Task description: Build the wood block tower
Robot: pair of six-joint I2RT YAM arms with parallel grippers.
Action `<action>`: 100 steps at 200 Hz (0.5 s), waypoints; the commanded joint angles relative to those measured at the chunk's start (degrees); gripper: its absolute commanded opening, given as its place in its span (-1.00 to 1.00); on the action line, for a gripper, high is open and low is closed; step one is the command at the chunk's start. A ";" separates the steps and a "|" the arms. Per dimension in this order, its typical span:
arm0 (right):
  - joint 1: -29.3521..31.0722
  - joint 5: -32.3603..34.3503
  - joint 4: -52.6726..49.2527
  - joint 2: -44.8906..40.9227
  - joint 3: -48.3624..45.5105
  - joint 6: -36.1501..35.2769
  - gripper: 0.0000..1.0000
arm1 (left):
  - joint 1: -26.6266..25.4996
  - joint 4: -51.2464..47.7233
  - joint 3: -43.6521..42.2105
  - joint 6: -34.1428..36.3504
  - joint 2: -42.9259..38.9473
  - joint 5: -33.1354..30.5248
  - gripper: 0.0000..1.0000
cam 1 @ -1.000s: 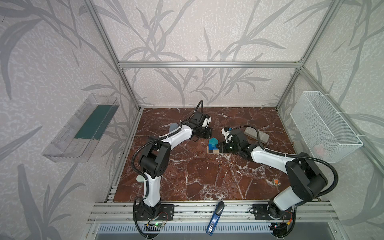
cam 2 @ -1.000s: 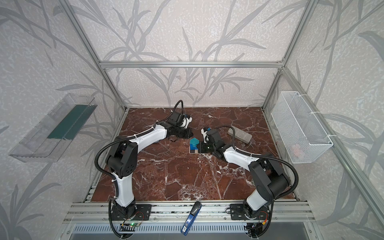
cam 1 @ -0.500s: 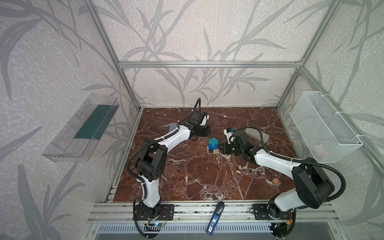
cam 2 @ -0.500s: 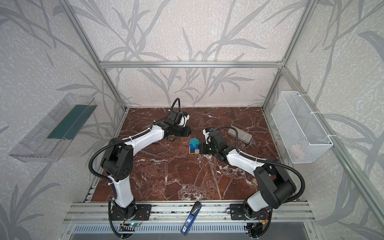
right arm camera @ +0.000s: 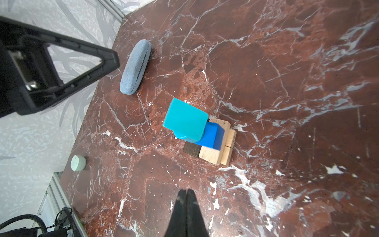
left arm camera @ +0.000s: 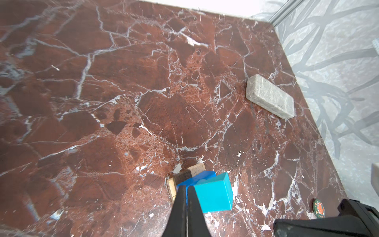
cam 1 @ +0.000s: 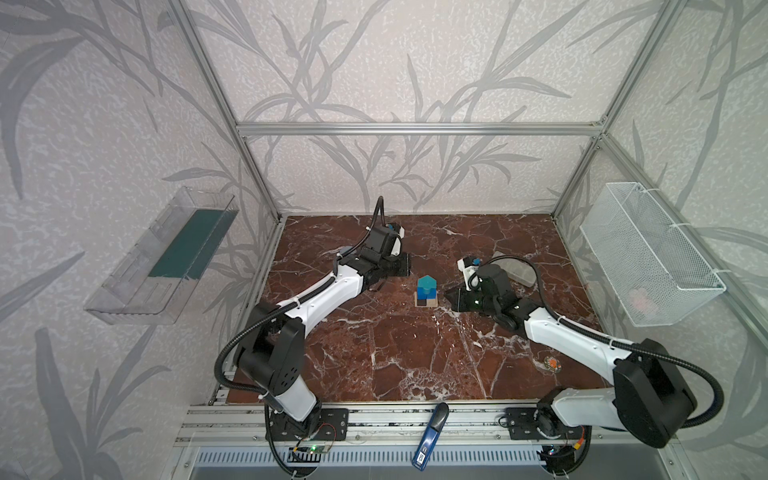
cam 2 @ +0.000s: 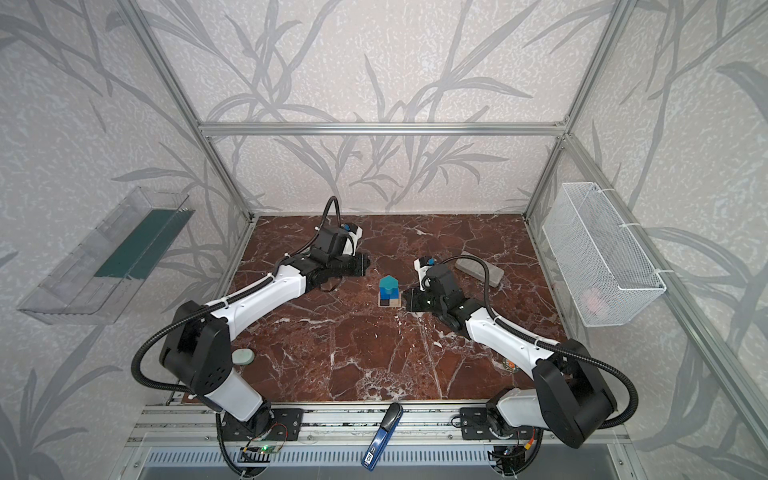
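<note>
The left arm (cam 1: 328, 297) and right arm (cam 1: 569, 338) are being covered in glossy white shells with pretty chunky black joints. 2 black corrugated cables (cam 1: 226, 353) are being zip-tied along them. The left gripper (left arm camera: 186, 187) is being finished in matte black, tapered to thin points.

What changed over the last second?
The left gripper drew back slightly leftward from the tower, the right gripper rightward. Nothing was taken or let go; both jaws stayed shut. The tower is unmoved, teal block on top.
</note>
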 commanded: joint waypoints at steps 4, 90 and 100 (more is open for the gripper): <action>-0.72 2.05 -3.54 -4.72 -1.45 -0.96 -1.00 | 0.22 1.65 -2.79 -1.19 -5.47 -2.82 -1.00; -4.89 2.96 -16.73 -17.65 0.49 -4.48 -1.00 | 0.22 -7.84 -7.60 0.97 -24.83 -14.92 -0.96; -5.86 3.32 -18.92 -19.20 0.84 -5.53 -0.87 | 0.25 -8.63 -9.07 1.07 -27.70 -18.14 -0.85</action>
